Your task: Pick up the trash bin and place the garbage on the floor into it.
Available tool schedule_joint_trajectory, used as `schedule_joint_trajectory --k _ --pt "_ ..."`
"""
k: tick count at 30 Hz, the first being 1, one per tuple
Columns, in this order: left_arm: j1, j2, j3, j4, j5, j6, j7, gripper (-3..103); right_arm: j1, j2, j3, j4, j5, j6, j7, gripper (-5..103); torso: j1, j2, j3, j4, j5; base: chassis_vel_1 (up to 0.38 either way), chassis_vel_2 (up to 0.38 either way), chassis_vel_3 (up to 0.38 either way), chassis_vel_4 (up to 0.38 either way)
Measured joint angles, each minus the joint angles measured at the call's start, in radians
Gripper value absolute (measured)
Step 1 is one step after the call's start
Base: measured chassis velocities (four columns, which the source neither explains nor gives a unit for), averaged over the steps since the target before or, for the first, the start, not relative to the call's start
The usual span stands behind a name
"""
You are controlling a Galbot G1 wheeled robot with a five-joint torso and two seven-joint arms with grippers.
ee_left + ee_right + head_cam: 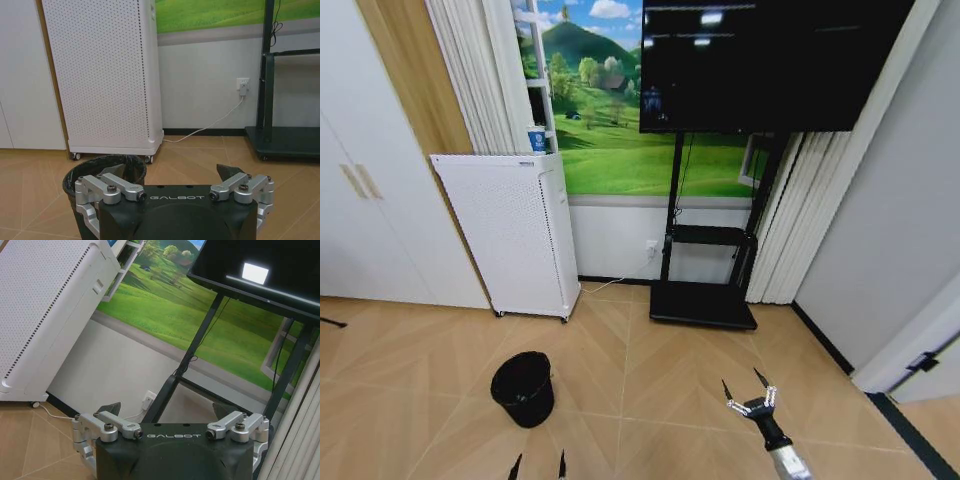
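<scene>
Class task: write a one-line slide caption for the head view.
Open left gripper hovers near small black cylindrical trash bin beside tall white perforated appliance; open right gripper waits.

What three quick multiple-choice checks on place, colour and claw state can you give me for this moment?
1. The trash bin stands:
A. on the floor before the white appliance
B. under the screen
C. on the screen stand's base

2. The bin is:
A. white
B. black
C. green

3. The right claw is:
A. shut on the bin
B. shut, empty
C. open

Answers: 1 A, the head view shows it there, just ahead of the left claw; 2 B, dark sides and rim; 3 C, its fingers are spread, holding nothing.
</scene>
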Motion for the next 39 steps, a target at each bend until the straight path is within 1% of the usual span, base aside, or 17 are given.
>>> schedule_joint_trajectory --k 5,12,16,18,19,21,29,31,39 --pt "-0.004 0.005 0.000 0.009 -0.003 0.017 -0.001 100 -0.004 0.001 0.010 0.001 -0.004 0.000 0.000 100 0.000 0.000 0.000 0.0002 0.0000 0.028 0.072 -0.041 -0.069" --pt "-0.005 0.008 -0.001 0.015 -0.004 0.018 0.000 100 -0.007 0.003 0.013 -0.002 -0.013 0.000 0.000 100 0.000 0.000 0.000 0.0001 0.0004 -0.007 -0.025 -0.015 0.013" --pt "-0.005 0.015 0.001 0.021 -0.004 0.017 0.011 100 -0.012 0.007 0.015 -0.007 -0.034 0.000 0.000 100 0.000 0.001 0.000 0.0000 0.0004 0.000 0.000 0.000 0.000" --pt "-0.005 0.015 0.005 0.022 -0.002 0.012 0.016 100 -0.011 0.010 0.014 -0.010 -0.039 0.000 0.001 100 0.000 0.002 0.001 0.0000 0.0003 0.000 0.000 0.000 0.000" --pt "-0.006 0.017 0.007 0.024 0.002 0.001 0.023 100 -0.006 0.012 0.007 -0.013 -0.039 0.000 0.003 100 0.002 0.006 0.003 0.0001 0.0003 0.000 0.000 0.000 0.000" --pt "-0.003 0.018 0.004 0.028 0.008 -0.001 0.034 100 -0.001 0.012 0.002 -0.013 -0.038 0.000 0.005 100 0.007 0.017 0.010 0.0001 0.0003 0.000 0.000 0.000 0.000" --pt "0.000 0.018 0.005 0.038 0.012 0.000 0.034 100 -0.003 0.015 0.002 -0.014 -0.041 0.000 0.006 100 0.016 0.040 0.023 0.0003 0.0003 0.009 0.011 0.010 0.022" --pt "-0.003 0.018 0.005 0.042 0.017 -0.023 0.042 100 -0.003 0.018 0.004 -0.018 -0.043 0.000 0.006 100 0.019 0.048 0.029 0.0004 0.0003 0.000 0.000 0.000 0.000" --pt "-0.011 0.017 0.007 0.044 0.026 -0.034 0.044 100 -0.010 0.019 0.011 -0.018 -0.045 0.000 0.006 100 0.020 0.051 0.031 0.0000 0.0003 0.000 0.000 0.000 0.000"
